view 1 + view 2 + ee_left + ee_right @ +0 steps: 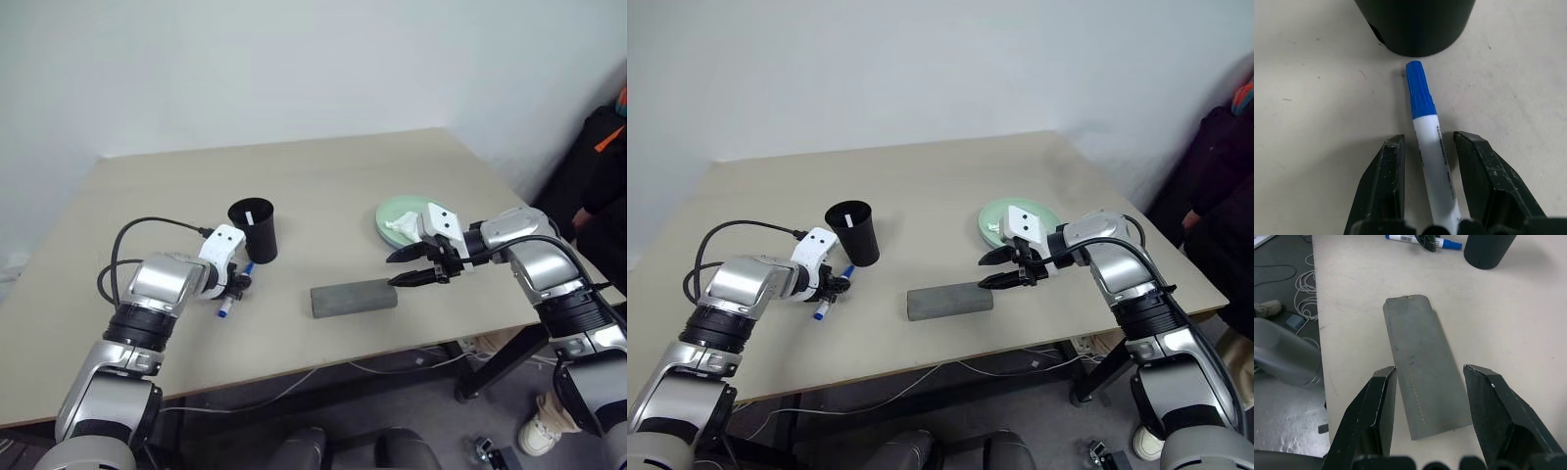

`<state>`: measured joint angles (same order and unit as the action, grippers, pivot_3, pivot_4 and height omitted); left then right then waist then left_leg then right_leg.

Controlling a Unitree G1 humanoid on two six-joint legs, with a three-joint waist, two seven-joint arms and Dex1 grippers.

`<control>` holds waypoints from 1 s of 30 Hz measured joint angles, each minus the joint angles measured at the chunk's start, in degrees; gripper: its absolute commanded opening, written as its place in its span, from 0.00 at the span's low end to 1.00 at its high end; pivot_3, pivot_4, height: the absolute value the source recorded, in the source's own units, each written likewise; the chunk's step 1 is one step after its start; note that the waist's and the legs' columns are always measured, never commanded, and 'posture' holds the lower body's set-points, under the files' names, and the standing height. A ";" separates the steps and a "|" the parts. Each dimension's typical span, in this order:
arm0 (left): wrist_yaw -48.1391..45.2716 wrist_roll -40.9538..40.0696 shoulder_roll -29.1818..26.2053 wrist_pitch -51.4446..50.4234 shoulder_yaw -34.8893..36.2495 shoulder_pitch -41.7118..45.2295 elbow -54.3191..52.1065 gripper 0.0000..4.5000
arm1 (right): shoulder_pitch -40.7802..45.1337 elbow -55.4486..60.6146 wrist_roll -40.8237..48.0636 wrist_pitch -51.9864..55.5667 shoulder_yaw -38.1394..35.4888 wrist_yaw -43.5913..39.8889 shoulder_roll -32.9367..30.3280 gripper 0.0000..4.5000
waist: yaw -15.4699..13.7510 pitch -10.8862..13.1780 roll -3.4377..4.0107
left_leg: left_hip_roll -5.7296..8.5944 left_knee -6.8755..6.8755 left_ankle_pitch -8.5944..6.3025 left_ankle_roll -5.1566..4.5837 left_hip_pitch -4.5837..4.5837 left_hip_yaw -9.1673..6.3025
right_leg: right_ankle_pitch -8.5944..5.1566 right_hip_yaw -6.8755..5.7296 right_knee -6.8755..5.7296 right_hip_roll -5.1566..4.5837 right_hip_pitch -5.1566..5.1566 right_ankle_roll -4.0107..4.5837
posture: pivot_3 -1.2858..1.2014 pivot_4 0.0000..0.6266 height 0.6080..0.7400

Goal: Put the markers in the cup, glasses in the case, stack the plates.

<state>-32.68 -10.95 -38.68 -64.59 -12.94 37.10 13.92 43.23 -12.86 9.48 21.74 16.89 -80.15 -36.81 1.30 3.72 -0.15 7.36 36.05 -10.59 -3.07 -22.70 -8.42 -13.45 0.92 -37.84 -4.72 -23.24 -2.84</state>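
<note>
From the head camera, the table [323,186] holds the black cup [254,229] left of centre, with a thin white marker [250,215] standing inside it. Just in front of the cup the left gripper [235,287] is down at the tabletop over the blue-capped marker [224,311], whose blue-tipped rear end pokes out below the fingers. The grey case [354,298] lies closed near the front edge, between the two arms. To the right, the right gripper [412,266] hovers with its two fingers spread wide, their tips just beside the case's right end. Behind it sits the mint green plate [399,212] with a crumpled white tissue [401,226] on it.

In the left wrist view the jaws stand narrowed on either side of the marker, which lies flat on the table between them, its blue cap pointing at the foot of the cup. A thin gap shows on each side, so no firm grip can be seen.

In the right wrist view the jaws gape wide and empty above the case, holding nothing and touching nothing.
</note>
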 measured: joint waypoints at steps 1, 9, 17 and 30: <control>-0.58 0.13 -0.43 -0.11 -0.34 -0.01 -0.35 0.34 | 0.00 0.00 0.00 -0.02 0.00 0.00 0.00 0.52 | 0.00 0.00 0.00 | 0.00 0.00 0.00 0.00 0.00 0.00 | 0.00 0.01 0.01 0.00 -0.01 0.00 | 0.52 0.00 1.00; -8.10 1.00 -7.54 -0.24 -6.15 -2.48 -7.75 0.30 | 0.00 -0.01 -0.01 -0.31 0.00 0.00 0.11 0.52 | -0.09 0.01 0.01 | 0.01 -0.07 0.00 0.00 -0.04 0.01 | -0.01 0.01 0.04 0.00 -0.05 0.00 | 0.52 0.00 1.00; -8.40 1.32 -6.74 -0.93 -5.78 -2.37 -7.22 0.02 | 0.00 -0.02 -0.02 -0.45 0.00 -0.01 0.30 0.52 | -0.14 -0.02 0.06 | 0.01 -0.07 0.00 0.00 0.01 -0.02 | 0.00 -0.01 0.00 -0.01 -0.02 0.00 | 0.52 0.00 1.00; -19.56 0.76 -17.11 2.35 -10.77 -7.30 -19.54 0.02 | 0.02 -0.01 -0.05 -0.62 0.01 0.00 0.34 0.52 | 0.26 -0.02 0.07 | 0.00 -0.16 -0.01 -0.01 -0.11 0.05 | -0.01 0.10 0.11 -0.01 -0.20 0.01 | 0.52 0.00 1.00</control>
<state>-52.25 -10.19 -55.79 -62.23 -23.71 29.80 -5.62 43.25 -12.87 9.44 21.12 16.90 -80.16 -36.47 1.56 3.70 -0.09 7.36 35.89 -10.59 -3.08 -22.81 -8.37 -13.46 1.02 -37.73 -4.73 -23.44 -2.83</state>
